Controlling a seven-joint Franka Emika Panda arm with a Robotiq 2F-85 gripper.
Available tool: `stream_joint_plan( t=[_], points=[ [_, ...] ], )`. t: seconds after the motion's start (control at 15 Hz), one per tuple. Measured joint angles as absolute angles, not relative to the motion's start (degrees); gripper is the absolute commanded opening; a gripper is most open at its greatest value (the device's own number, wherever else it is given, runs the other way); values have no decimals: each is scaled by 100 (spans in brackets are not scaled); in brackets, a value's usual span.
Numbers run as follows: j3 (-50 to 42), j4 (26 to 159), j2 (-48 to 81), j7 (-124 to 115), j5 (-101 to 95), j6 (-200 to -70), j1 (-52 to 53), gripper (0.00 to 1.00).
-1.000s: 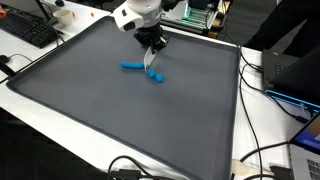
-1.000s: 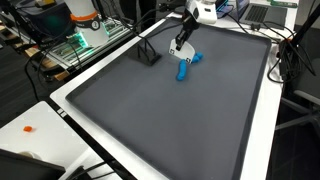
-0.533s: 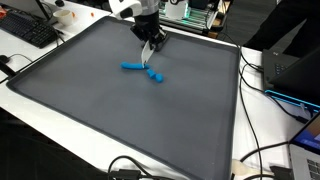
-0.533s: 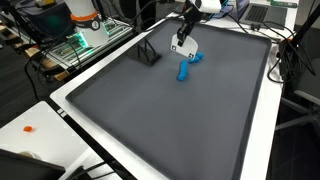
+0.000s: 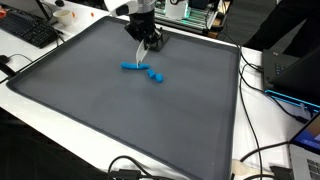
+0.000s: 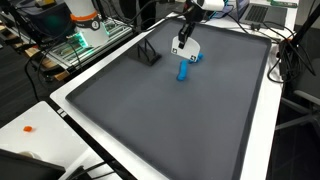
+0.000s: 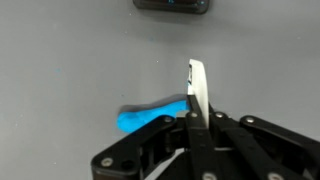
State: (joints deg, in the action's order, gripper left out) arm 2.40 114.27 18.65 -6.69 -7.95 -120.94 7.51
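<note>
My gripper (image 5: 149, 41) hangs above the far part of the dark grey mat (image 5: 90, 110) and is shut on a broad, flat white piece (image 7: 196, 92), which stands up between the fingers in the wrist view. A blue, elongated object (image 5: 144, 70) lies flat on the mat just below and in front of the gripper, apart from it. It shows in both exterior views (image 6: 185, 68) and in the wrist view (image 7: 150, 113), partly hidden by the fingers. The gripper (image 6: 183, 42) is a short way above it.
A small black stand (image 6: 148, 55) sits on the mat near the gripper and also shows in the wrist view (image 7: 172, 5). The mat has a raised dark rim (image 5: 238, 120). A keyboard (image 5: 28, 30), cables (image 5: 262, 165) and electronics lie around the table.
The gripper has risen away from the blue object, taking the white piece up with it. The blue object has stayed on the mat.
</note>
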Motion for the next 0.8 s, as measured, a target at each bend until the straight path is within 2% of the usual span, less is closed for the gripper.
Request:
stream_joint_plan(
  t=[0.8],
  points=[
    [183, 11434, 2222, -627, -1045, -12822, 750, 1]
  ],
)
